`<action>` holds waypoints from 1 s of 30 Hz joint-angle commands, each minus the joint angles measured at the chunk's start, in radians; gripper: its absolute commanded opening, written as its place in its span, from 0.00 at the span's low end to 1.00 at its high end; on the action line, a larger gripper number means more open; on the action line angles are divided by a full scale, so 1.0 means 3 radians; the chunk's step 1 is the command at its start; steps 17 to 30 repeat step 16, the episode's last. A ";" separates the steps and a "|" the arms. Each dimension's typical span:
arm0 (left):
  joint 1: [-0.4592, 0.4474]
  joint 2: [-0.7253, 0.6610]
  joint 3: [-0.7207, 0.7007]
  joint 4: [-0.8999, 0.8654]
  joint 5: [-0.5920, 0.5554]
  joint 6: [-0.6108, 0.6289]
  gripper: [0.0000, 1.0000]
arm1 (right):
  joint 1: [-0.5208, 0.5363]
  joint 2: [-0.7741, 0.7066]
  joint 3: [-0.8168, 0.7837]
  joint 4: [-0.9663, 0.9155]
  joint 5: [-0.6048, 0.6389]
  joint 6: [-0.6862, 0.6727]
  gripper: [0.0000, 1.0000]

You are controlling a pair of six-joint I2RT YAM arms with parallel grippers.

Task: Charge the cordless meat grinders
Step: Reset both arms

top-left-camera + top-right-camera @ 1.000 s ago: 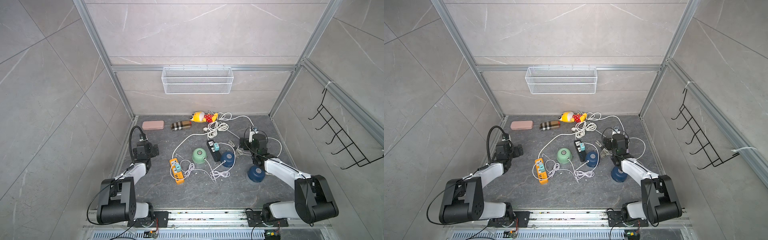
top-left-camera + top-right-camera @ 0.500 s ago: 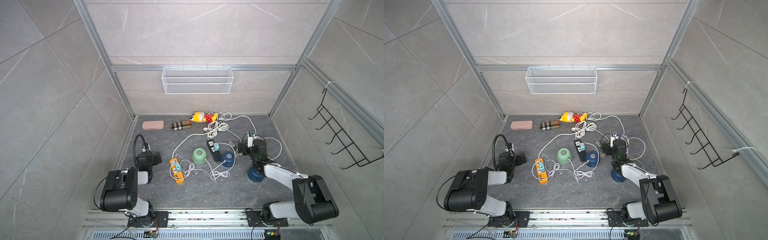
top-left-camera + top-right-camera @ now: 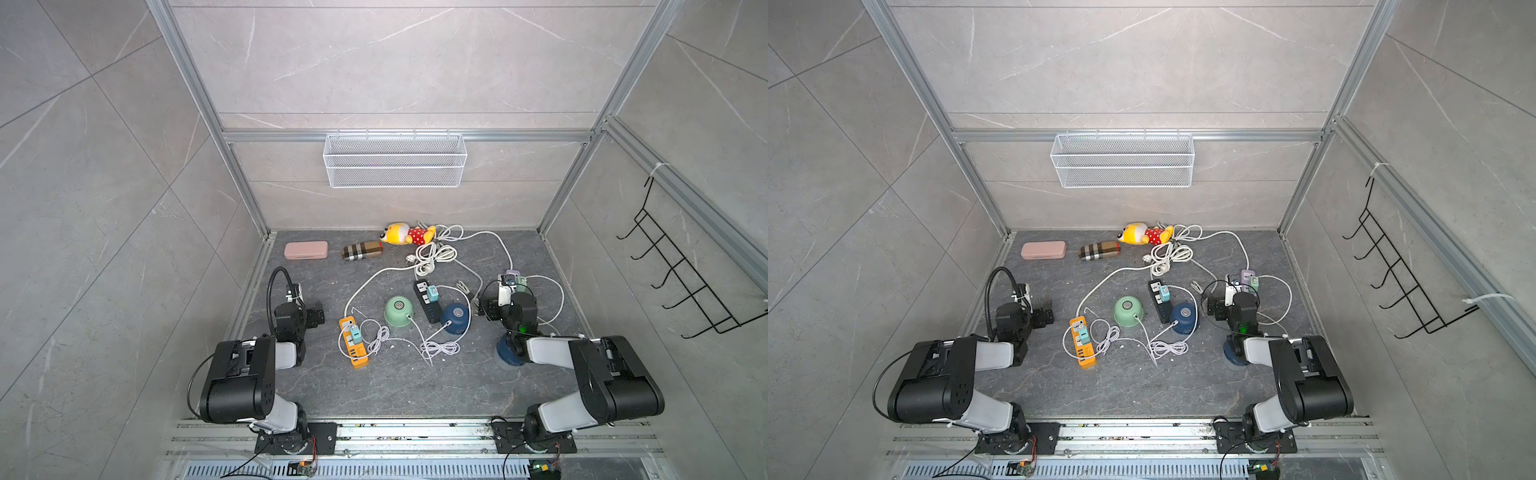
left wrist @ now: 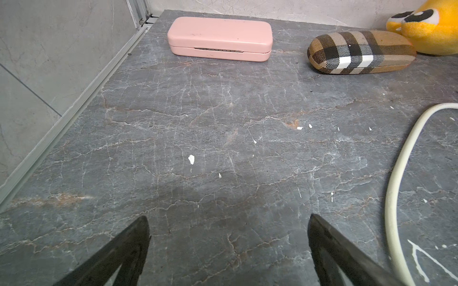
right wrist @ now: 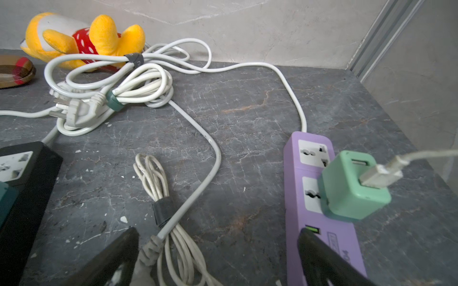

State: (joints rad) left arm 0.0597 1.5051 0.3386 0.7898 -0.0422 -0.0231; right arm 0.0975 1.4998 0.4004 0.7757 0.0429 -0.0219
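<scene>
Left wrist – dark marbled tabletop (image 4: 223,153) (grey wall (image 4: 37,62) beside).

A pink hard glasses case (image 3: 306,250) and a plaid fabric glasses case (image 3: 362,251) lie apart at the back of the dark stone bench (image 3: 386,386), near a yellow plush toy (image 3: 407,233). A white wire-mesh basket (image 3: 395,161) hangs above.

Grey tiled walls (image 3: 395,62) enclose a dark marbled floor (image 3: 395,386).

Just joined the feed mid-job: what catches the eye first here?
White cables sprawl over the middle of the dark stone table, around an orange power strip, a mint green dome-shaped grinder and a dark blue dome-shaped grinder. A yellow plush toy lies by the back wall.
</scene>
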 commanded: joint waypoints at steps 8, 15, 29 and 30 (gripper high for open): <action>0.0005 -0.0011 0.0088 0.0164 0.0038 0.0056 1.00 | -0.0005 0.0026 -0.0060 0.0150 -0.0077 -0.0001 0.99; 0.0004 -0.0006 0.0097 0.0144 0.0040 0.0055 1.00 | -0.0013 0.0063 -0.0073 0.0214 -0.0108 0.0017 0.99; 0.0005 -0.0006 0.0098 0.0148 0.0039 0.0056 1.00 | -0.0011 0.0056 -0.0080 0.0216 -0.0110 0.0017 0.99; 0.0005 -0.0006 0.0098 0.0148 0.0039 0.0056 1.00 | -0.0011 0.0056 -0.0080 0.0216 -0.0110 0.0017 0.99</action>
